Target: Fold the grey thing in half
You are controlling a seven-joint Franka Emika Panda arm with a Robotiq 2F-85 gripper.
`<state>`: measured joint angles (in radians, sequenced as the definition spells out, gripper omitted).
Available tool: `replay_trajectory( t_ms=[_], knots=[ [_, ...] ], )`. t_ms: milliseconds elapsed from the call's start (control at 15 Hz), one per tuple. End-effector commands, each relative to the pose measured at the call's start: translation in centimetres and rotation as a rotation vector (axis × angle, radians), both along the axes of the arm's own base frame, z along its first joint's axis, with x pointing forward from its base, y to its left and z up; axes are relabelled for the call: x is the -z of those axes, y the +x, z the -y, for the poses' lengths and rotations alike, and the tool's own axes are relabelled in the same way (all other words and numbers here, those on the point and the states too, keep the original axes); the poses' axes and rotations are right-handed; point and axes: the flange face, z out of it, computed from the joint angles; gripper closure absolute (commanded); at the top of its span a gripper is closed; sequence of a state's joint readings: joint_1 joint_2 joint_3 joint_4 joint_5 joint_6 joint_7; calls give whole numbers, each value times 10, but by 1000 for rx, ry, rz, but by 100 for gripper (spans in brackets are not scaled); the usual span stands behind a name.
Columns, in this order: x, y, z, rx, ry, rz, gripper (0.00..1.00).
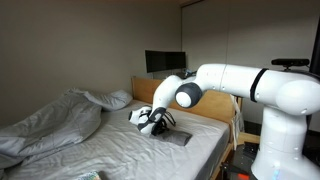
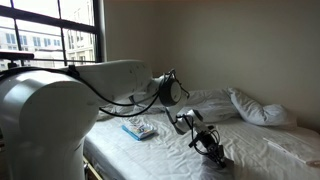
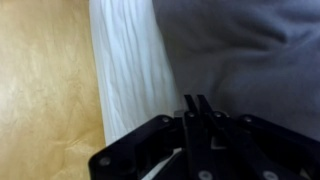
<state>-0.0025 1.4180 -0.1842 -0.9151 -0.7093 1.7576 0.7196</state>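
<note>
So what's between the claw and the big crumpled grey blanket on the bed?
Just a bare stretch of white sheet. In an exterior view, nothing else sits between the claw and the blanket.

I can read no text, label, brand or number in any of the views. Everything on the bed [image 2: 260, 155] and around it is too small or too blurred for lettering to show.
</note>
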Motion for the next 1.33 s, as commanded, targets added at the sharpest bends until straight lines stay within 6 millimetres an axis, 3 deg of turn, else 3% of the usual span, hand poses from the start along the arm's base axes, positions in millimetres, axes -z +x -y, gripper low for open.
replay_trajectory(
  t_ms=[0, 600, 1267],
  knots=[
    [7, 7, -1, 2, 9, -34, 92],
    [-16, 22, -8, -28, -22, 24, 92],
    [-10, 11, 1, -4, -37, -24, 92]
  ],
)
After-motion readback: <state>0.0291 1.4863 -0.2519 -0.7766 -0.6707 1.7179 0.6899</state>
